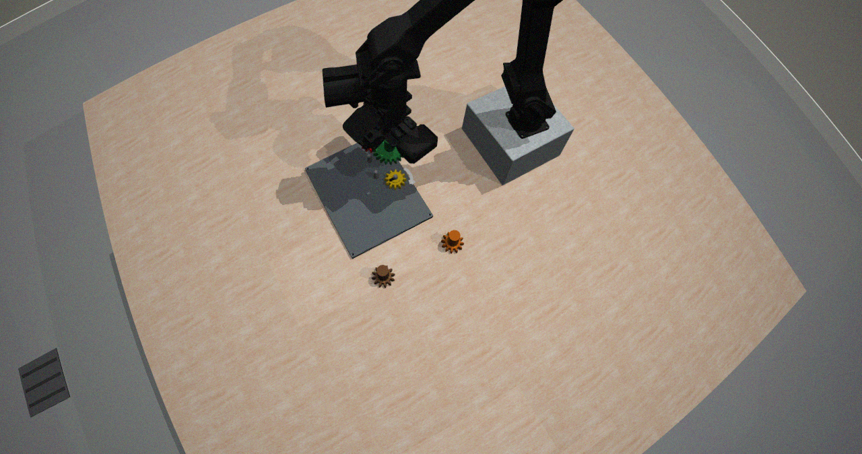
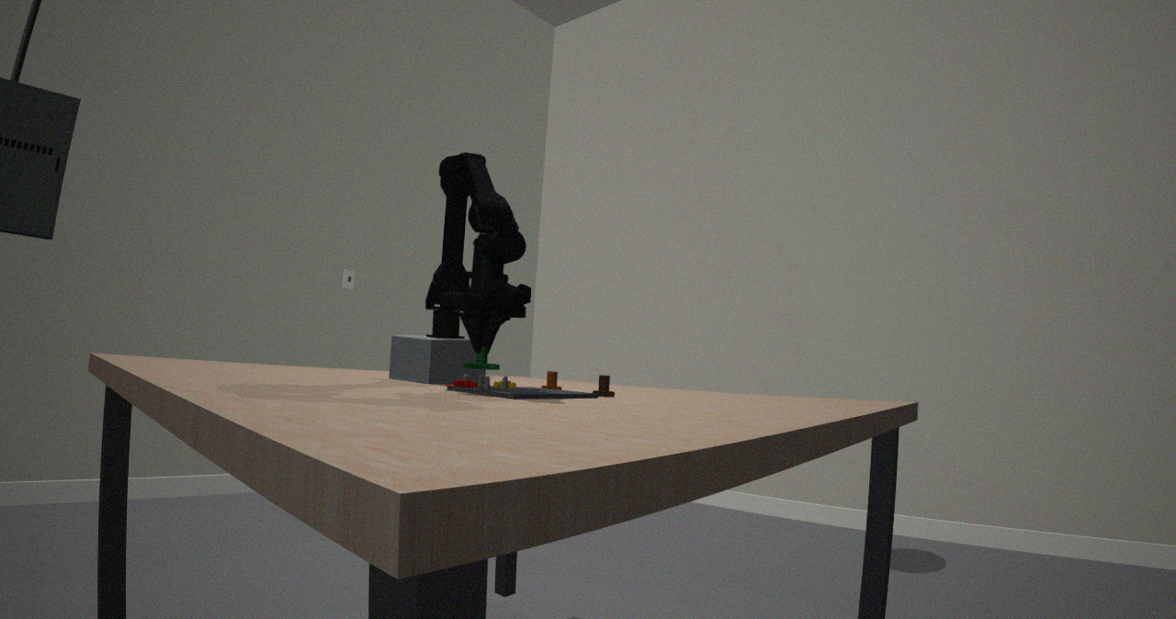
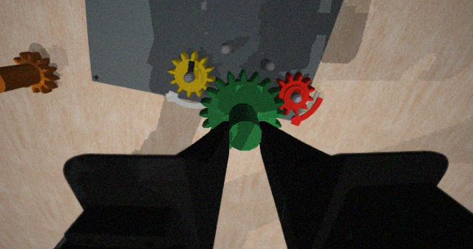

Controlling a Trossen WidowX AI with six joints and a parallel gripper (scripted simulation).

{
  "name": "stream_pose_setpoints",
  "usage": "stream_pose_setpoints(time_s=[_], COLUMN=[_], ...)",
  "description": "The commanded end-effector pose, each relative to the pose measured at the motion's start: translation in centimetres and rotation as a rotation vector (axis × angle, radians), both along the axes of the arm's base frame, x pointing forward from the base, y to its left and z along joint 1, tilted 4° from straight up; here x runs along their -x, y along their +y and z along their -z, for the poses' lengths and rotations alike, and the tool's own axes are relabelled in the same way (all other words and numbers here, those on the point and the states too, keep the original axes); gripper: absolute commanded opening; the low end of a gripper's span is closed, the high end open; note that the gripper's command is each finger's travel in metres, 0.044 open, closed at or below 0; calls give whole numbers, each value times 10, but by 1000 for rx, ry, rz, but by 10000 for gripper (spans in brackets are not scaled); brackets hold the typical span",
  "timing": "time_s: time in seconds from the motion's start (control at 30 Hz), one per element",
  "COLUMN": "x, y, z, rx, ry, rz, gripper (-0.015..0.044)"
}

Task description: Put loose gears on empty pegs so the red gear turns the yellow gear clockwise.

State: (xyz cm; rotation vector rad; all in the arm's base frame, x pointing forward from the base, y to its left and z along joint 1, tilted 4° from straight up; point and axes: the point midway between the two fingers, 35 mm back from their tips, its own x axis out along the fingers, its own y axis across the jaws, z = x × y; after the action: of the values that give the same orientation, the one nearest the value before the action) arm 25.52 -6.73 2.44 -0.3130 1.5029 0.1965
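Note:
My gripper (image 3: pixel 244 128) (image 2: pixel 483 351) is shut on the handle of the large green gear (image 3: pixel 242 90) (image 1: pixel 387 152) (image 2: pixel 481 365) and holds it above the near edge of the grey board (image 1: pixel 368 228) (image 3: pixel 118 38). In the wrist view the green gear appears between the yellow gear (image 3: pixel 197 80) (image 1: pixel 395 180) with its black stripe and the red gear (image 3: pixel 292 90) (image 2: pixel 465 383). Two empty pegs show beyond it, one peg (image 3: pixel 225 49) nearer yellow and one peg (image 3: pixel 270 66) nearer red. What lies under the green gear is hidden.
An orange gear (image 1: pixel 452 242) (image 3: pixel 46 73) (image 2: pixel 551 382) and a brown gear (image 1: pixel 382 276) (image 2: pixel 604 387) stand on the table outside the board. The white arrow (image 3: pixel 182 101) and red arrow (image 3: pixel 312 111) lie beside their gears. The arm's grey base block (image 1: pixel 533 157) stands near the board.

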Motion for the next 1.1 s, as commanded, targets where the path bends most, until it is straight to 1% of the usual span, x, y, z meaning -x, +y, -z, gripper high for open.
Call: stream_pose_setpoints(time_s=[0.0,0.43,0.63,0.83,1.07], x=[0,-2,-1,-2,-2], y=[-1,-1,-2,-2,-1], z=[6,25,25,27,29], rx=[0,-11,-18,-16,-8], ry=[-1,-12,-19,-17,-9], rz=[-8,168,271,239,118], gripper=[0,0,0,0,0])
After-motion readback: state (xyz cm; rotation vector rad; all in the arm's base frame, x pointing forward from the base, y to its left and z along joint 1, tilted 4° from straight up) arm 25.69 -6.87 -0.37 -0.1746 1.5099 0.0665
